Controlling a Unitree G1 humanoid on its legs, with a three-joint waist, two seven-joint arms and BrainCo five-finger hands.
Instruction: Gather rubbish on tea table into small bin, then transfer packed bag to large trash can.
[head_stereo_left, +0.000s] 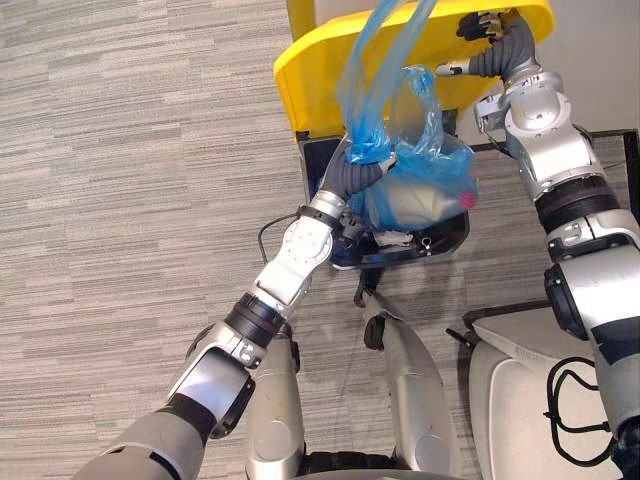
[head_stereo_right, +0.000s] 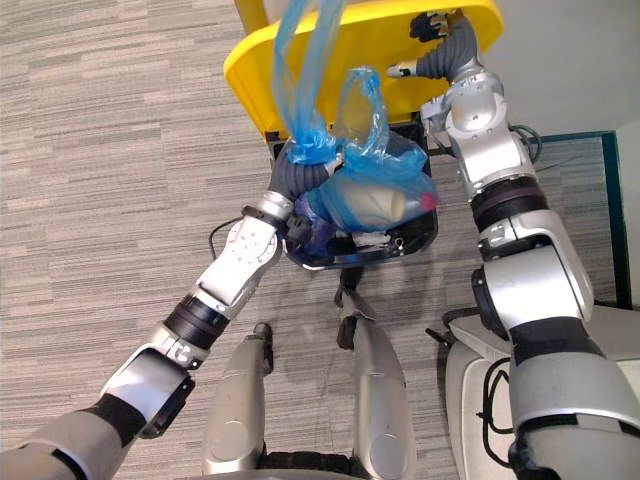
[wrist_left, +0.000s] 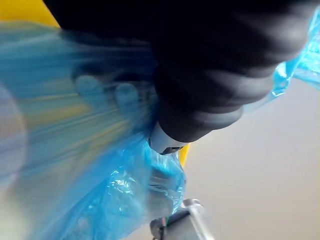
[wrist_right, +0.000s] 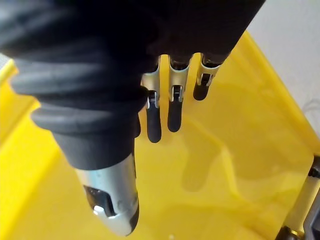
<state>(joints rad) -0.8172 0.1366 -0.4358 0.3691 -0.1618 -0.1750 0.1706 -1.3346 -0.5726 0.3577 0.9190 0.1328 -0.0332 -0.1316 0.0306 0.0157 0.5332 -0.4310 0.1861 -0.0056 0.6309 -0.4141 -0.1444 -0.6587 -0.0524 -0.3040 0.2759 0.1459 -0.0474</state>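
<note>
the left hand (head_stereo_left: 358, 172) is gripping the bunched neck of the blue bag (head_stereo_left: 425, 140), fingers curled round the plastic, with the bag's loose handles sticking up above the hand. the bag is hanging just over the open mouth of the black bin (head_stereo_left: 452, 238), its bulging bottom touching or nearly touching the rim; i cannot tell which. a pale bottle (head_stereo_left: 412, 205) is showing through the plastic. the yellow lid (head_stereo_left: 310, 75) is standing tipped up behind the bag. the right hand (head_stereo_left: 487, 28) is resting at the lid's top edge, its fingers (wrist_right: 173, 112) lying straight against the lid's yellow surface, not wrapping anything.
</note>
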